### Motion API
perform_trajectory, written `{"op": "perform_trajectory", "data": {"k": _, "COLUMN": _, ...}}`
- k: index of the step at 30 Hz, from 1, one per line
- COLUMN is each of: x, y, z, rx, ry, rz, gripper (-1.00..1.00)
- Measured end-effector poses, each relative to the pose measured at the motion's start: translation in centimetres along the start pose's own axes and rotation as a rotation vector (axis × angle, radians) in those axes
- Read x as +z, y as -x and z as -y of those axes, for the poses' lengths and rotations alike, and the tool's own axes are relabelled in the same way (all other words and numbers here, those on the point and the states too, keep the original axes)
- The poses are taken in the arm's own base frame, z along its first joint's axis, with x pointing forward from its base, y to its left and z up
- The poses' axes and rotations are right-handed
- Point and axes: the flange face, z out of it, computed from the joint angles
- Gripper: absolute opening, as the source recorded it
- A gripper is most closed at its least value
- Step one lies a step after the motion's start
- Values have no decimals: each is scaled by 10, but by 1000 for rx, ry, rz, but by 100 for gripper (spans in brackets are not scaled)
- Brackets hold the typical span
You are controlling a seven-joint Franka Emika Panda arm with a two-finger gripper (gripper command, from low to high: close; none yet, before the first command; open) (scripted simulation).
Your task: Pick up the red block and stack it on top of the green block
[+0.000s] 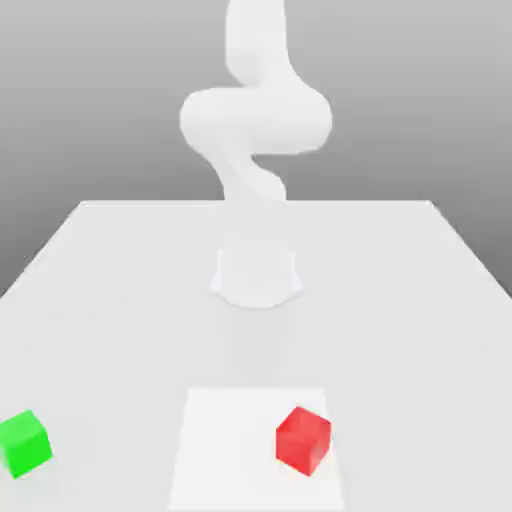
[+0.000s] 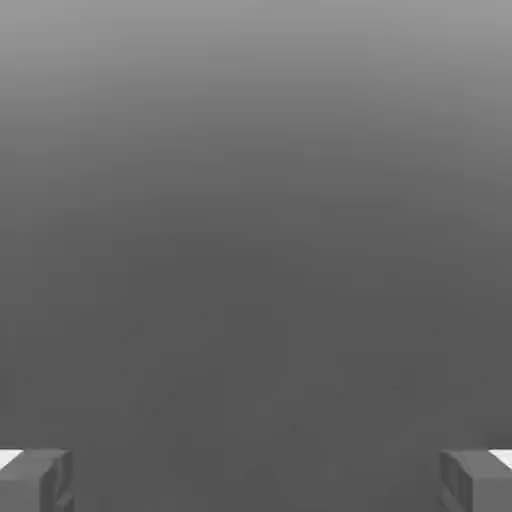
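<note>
White table (image 1: 120, 280): red block (image 1: 303, 438) and green block (image 1: 24, 442) sit well apart, untouched; tool (image 2: 256, 480), jaws wide and empty, must first descend over red.

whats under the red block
The small bright-red matte cube sits on a paler square patch of the white table. The surface directly beneath the cube is covered by it.

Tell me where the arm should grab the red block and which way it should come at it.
Best taken from straight above, jaws closing on two opposite side faces of the red block. It sits flat on the table with its top free and nothing beside it; the green block lies well off toward the exterior view's left. The cube looks turned slightly, so the gripper, now open, should probably line up with its faces.
</note>
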Motion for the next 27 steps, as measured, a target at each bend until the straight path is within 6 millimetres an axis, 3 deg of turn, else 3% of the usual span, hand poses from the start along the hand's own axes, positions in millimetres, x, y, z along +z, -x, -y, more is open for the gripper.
{"op": "perform_trajectory", "data": {"k": 6, "x": 134, "y": 34, "z": -14, "rx": -218, "ry": 70, "rz": 199, "gripper": 0}}
{"op": "perform_trajectory", "data": {"k": 14, "x": 277, "y": 122, "z": -59, "rx": -511, "ry": 152, "rz": 449, "gripper": 0}}
{"op": "perform_trajectory", "data": {"k": 21, "x": 360, "y": 217, "z": -126, "rx": -779, "ry": 220, "rz": 664, "gripper": 0}}
{"op": "perform_trajectory", "data": {"k": 27, "x": 412, "y": 257, "z": -165, "rx": -824, "ry": 234, "rz": 702, "gripper": 0}}
